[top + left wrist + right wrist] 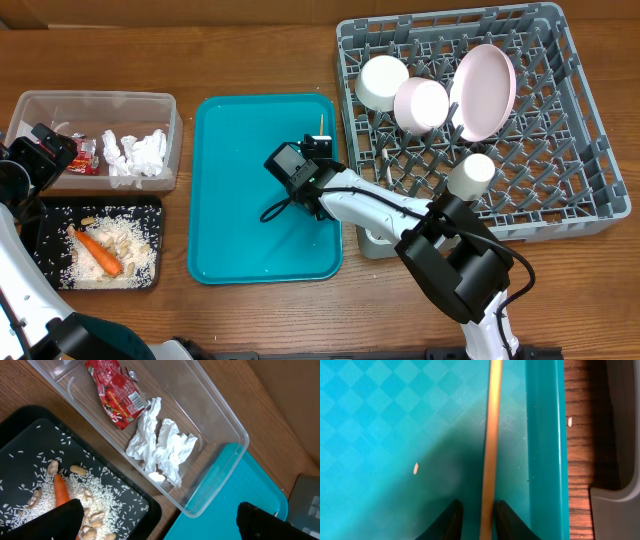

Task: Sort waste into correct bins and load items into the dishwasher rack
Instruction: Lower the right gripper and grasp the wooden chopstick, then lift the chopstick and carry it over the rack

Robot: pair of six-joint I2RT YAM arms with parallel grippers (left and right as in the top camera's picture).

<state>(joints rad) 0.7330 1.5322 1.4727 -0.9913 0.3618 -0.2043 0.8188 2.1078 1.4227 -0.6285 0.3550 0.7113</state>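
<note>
1. Right wrist view: a single wooden chopstick [490,435] lies flat on the teal tray [395,410], running lengthwise just beside the tray's raised right wall. The right gripper [479,515] straddles it, one finger on each side, so that closing across the thin stick would catch it.
2. The fingers sit very close to the stick, and a dark sliver shows on the left side. I cannot tell whether they already pinch it.
3. The stick's place by the wall probably explains the lengthwise approach, since the outer finger has little room there.
4. Overhead, the dishwasher rack [560,190] stands just to the right of the tray, so the carry looks short. It holds a white bowl, a pink bowl, a plate [483,90] propped on edge between pegs, and a small cup [472,170].
5. The left gripper [157,510] hangs wide open and empty over the bins.
6. The waste looks sorted. The red wrapper [115,395] and crumpled tissue [162,445] lie in the clear tub [240,435], and the carrot [61,491] and rice [75,477] lie in the black tray [30,425].
7. The chopstick is the only rack-bound item I see outside the rack.
</note>
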